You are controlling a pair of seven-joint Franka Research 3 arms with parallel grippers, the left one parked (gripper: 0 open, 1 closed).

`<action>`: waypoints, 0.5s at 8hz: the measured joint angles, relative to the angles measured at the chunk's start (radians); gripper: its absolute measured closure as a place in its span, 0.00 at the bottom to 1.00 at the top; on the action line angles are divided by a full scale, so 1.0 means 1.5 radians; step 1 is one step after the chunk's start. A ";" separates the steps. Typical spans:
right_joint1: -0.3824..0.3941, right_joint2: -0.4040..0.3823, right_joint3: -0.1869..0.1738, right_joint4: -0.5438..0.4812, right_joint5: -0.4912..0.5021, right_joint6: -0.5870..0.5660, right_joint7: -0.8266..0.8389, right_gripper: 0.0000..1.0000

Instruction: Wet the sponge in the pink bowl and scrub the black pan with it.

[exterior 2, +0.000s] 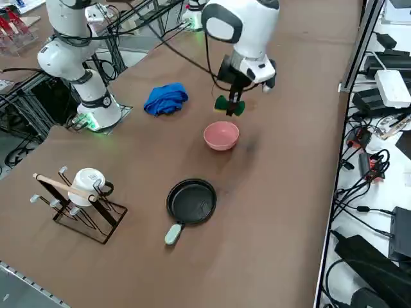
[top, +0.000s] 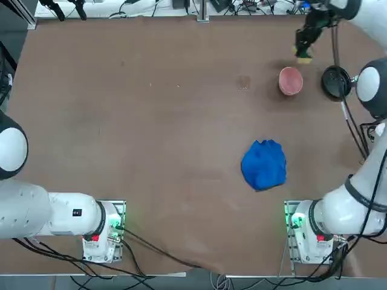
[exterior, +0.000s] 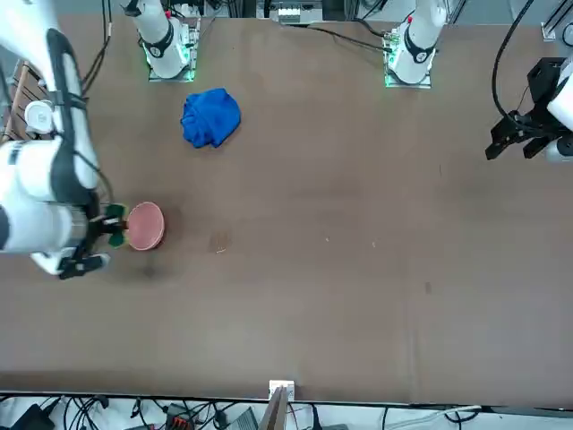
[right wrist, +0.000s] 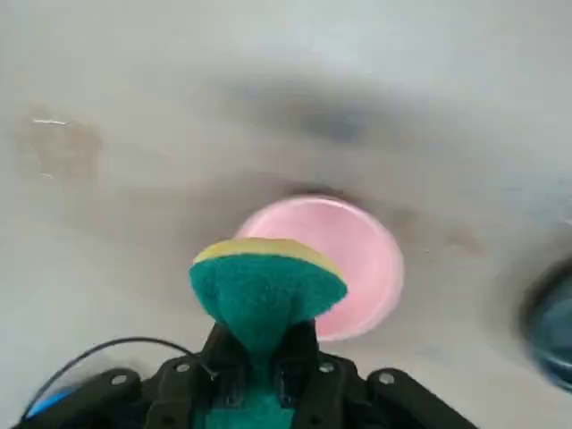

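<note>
Right tool: closed on the sponge, pinching it at the middle so that the green face bulges out with the yellow layer along one edge, as the wrist view shows. Tool and sponge hang clear of the desk, not touching anything below.

Top view: the tool sits in the upper right of the frame, with the sponge above and just right of the bowl. The pan lies right of the bowl, partly behind the arm and a cable.

Side view: the sponge is above the bowl near the frame's centre, apart from it. The pan lies lower in the frame, well below the bowl, its pale handle pointing to the lower left. Whether the bowl holds water cannot be told.

Front view: the tool is at the left edge, the sponge just beside the bowl. The pan cannot be made out here.

Other items: a crumpled blue cloth lies right of centre in the top view, well apart from the bowl. A wire rack with a white mug stands at the lower left of the side view
</note>
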 joint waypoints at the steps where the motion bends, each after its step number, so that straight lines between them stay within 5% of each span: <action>1: 0.042 0.003 0.000 -0.012 0.008 0.023 0.053 0.81; 4: 0.172 0.033 0.000 -0.051 0.020 0.149 0.230 0.81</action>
